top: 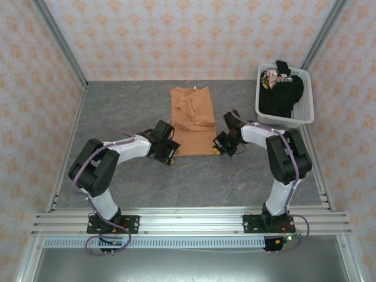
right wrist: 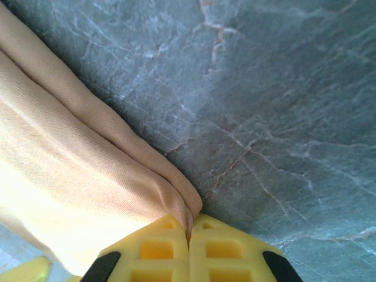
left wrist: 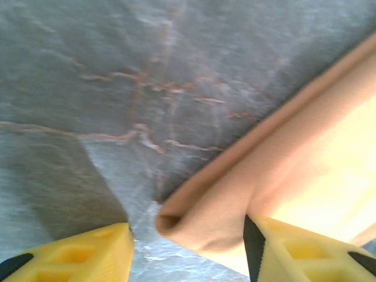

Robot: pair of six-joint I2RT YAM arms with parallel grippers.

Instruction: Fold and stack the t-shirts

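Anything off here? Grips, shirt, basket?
Mild asymmetry only. The right gripper is shut on its near corner of the orange shirt, while the left gripper is open, straddling the other folded corner without pinching. The shirt's far end is wrinkled. The black shirt sits bunched in the basket.

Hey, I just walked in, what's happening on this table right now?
An orange-tan t-shirt is being folded; it lies as a long narrow strip on the grey table. The right tool is pinched shut on one near corner. The left tool is open, its fingers straddling the other near corner without gripping it. A black t-shirt sits in the white basket at the far right.
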